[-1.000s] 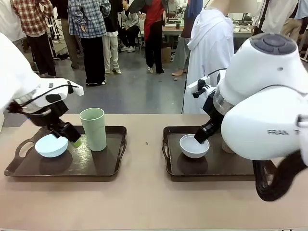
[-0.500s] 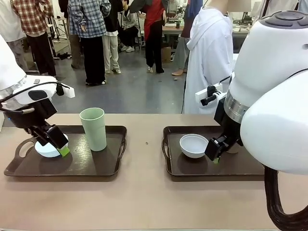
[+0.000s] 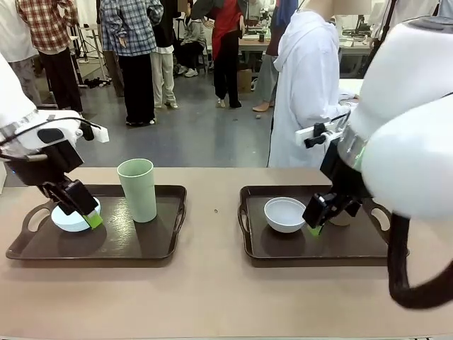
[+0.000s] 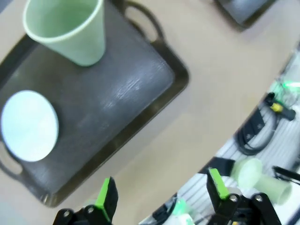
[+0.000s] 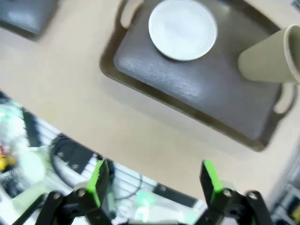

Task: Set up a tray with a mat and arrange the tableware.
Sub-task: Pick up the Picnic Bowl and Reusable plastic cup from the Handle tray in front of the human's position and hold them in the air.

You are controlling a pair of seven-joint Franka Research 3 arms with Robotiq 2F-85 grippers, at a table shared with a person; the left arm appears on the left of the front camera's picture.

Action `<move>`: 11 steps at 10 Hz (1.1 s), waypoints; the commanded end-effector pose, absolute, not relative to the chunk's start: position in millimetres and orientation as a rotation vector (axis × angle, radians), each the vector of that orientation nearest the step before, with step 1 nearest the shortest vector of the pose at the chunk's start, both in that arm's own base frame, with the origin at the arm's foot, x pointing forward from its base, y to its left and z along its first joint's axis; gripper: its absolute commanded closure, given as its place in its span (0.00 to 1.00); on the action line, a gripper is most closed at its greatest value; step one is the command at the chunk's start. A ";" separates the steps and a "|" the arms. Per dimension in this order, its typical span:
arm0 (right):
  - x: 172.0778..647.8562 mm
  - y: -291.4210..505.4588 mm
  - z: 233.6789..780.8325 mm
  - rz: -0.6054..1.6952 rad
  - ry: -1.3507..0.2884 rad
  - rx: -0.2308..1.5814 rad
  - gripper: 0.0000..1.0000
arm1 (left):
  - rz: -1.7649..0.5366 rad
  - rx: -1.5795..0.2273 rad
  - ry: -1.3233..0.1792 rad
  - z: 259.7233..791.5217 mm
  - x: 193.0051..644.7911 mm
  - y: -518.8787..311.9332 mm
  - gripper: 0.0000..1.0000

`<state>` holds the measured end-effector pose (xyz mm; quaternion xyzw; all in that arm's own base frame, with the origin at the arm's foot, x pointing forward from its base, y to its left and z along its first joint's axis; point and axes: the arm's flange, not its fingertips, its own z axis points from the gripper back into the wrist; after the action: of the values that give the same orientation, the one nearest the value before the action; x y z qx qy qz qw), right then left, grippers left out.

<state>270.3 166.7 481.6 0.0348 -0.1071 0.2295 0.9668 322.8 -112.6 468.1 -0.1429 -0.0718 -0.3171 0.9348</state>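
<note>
Your left gripper (image 3: 83, 212) sits at the left of the front view, jaws spread and holding nothing. Its black fingers overlap the light blue bowl (image 3: 67, 221) there. The right gripper (image 3: 316, 216), right of centre, is likewise released and holds nothing, just beside the whitish-grey bowl (image 3: 284, 214).

Both bowls are small, round and smooth, with a matte finish. The light blue one rests at the left end of the left tray (image 3: 145, 241), a dark rectangular tray with a raised rim and cut-out handles. The pale green tumbler (image 3: 138, 190) stands upright near that tray's back edge; it is tall, handleless and widens towards the lip. The whitish-grey bowl lies in the left half of the right tray (image 3: 279, 246). The table (image 3: 212, 297) is plain beige.

From the front, the tray floors look flat and slightly glossy. The left wrist view shows a brushed, streaky grey grain on its tray (image 4: 122, 89), and the green pads (image 4: 107, 199) well clear of the bowl at middle left. The right wrist view adds the tan-brown tumbler (image 5: 269, 56) at its upper right. That tumbler stands on the same tray as the whitish-grey bowl and apart from it, whereas the front view leaves it mostly hidden behind the arm. A person in a white coat (image 3: 308, 78) stands at the table's far side, upper centre.
</note>
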 end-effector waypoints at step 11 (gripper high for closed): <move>229.5 -104.3 490.0 -0.011 -0.375 0.900 0.00 | -0.444 -1.116 -0.305 476.7 323.2 107.4 0.00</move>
<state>237.2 -113.8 513.5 0.4098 -0.1797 -0.0166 0.8942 323.0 105.2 479.5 -0.5080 -0.1295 -0.2117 0.8248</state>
